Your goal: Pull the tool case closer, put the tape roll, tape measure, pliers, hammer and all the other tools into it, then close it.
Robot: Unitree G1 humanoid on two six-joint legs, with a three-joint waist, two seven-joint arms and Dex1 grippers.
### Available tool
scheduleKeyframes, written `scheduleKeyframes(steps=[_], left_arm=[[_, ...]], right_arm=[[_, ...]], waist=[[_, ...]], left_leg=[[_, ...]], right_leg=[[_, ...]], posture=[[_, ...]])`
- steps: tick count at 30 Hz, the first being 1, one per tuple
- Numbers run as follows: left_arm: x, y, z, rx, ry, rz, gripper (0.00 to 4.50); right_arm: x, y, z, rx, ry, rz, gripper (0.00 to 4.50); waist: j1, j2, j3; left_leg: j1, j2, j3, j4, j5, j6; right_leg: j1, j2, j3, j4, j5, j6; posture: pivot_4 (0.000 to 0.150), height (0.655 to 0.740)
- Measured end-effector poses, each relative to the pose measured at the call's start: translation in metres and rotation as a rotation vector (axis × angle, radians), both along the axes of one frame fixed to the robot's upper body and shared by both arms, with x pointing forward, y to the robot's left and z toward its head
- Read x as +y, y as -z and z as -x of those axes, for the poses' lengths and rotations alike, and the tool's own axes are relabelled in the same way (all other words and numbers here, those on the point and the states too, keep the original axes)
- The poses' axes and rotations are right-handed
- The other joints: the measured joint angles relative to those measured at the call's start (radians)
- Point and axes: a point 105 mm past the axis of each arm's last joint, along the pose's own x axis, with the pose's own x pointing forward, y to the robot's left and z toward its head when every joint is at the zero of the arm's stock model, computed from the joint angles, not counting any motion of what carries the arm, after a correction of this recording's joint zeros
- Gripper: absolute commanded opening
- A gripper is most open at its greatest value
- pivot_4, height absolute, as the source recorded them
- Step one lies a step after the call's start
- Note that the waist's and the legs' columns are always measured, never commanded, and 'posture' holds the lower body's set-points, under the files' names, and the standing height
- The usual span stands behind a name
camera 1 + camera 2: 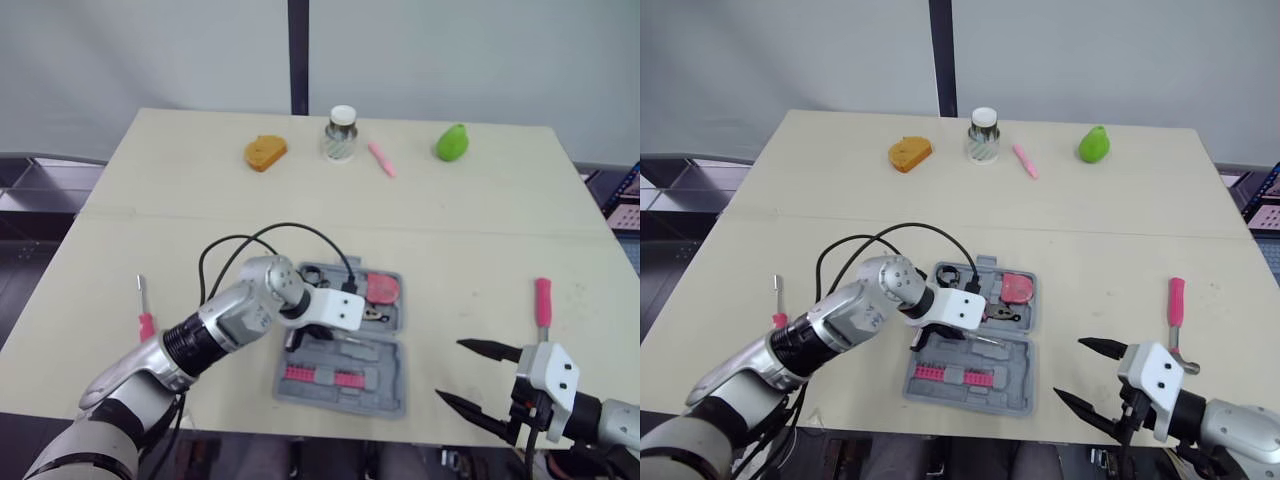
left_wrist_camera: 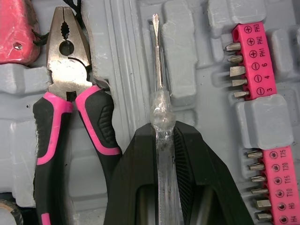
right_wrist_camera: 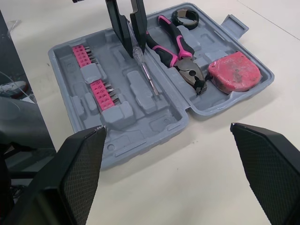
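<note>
**Screwdriver held over the open case**

The right gripper (image 1: 450, 368) hovers at the table's near edge, its fingers spread wide and empty. To its left the grey tool case (image 3: 154, 124) lies open. The left gripper (image 2: 161, 131) is clamped on a clear-handled screwdriver (image 2: 158, 89), whose shaft is over the tray between the pliers (image 2: 70, 93) and the pink bit strips (image 2: 251, 61). The tape measure (image 3: 233, 71) and tape roll (image 3: 185, 18) sit in the far half. The pink-handled hammer (image 1: 543, 300) lies on the table to the right.

The handle of the screwdriver shows between the fingers of the left gripper (image 2: 164, 133). In the left wrist view the tape measure (image 2: 16, 23), tape roll (image 2: 7, 212) and bits (image 2: 274, 187) run off the edge. From the head, that wrist covers part of the case (image 1: 345, 385), and the mount of the right gripper (image 1: 449, 369) hides the near end of the hammer (image 1: 543, 300).
</note>
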Motion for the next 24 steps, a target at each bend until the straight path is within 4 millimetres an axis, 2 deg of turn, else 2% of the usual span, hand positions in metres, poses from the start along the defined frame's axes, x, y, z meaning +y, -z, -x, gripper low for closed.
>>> scheduleKeyframes(steps=[24], left_arm=[[-0.0029,0.0006,-0.0001,-0.002,-0.010,0.001,0.02]], right_arm=[[-0.0001,-0.0001,-0.0009,0.002,0.003,-0.001,4.50]], waist=[[0.000,0.000,0.000]], left_leg=[[0.000,0.000,-0.001,0.000,0.000,0.000]], right_leg=[[0.000,0.000,0.000,0.001,0.000,0.000]], posture=[[0.150,0.6950]])
